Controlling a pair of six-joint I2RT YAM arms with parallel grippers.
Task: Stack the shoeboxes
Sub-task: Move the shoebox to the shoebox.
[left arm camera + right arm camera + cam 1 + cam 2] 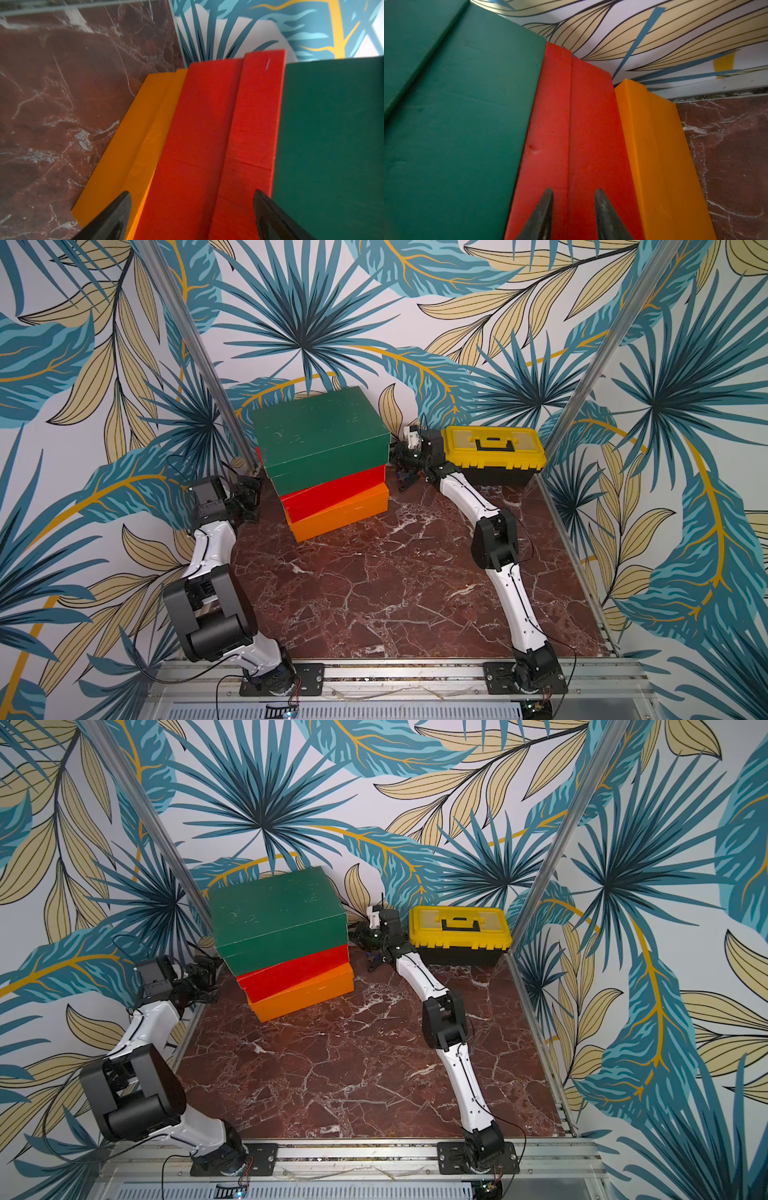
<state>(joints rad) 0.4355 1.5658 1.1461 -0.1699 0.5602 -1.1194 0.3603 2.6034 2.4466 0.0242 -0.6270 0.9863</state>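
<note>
1. Nearest the viewer, the aluminium rail [407,672] carries both arm bases. Beyond it lies the marbled bench [374,593].
2. Location: all three shoeboxes stand in one pile at the far left of the bench, close to the back wall. The orange shoebox [340,514] rests on the bench, the red shoebox [332,489] lies on it, and the green shoebox [320,431] is on top.
3. Alignment: the pile is not square. In both top views the orange shoebox sits skewed beneath the red one.
4. Long axis: it runs across the bench, with one short end facing each hand.
5. Left hand [251,489]: it is stationed at the left short end, partway up the pile. Its fingers are spread wide and hold nothing. The left wrist view shows them spanning from the orange lid to the red lid.
6. Right hand [398,464]: it is just beside the right short end. Its fingers are drawn close together on nothing and aimed at the red end face. Contact cannot be confirmed.
7. Obstruction: the yellow-lidded toolbox [494,452] stands directly to the right of the right wrist, apart from the pile.
8. Assessment: stacking appears complete. Any remaining move is probably a squaring push along the long axis. Both hands are about equally near, so the closed right hand could push while the left acts as a stop.
</note>
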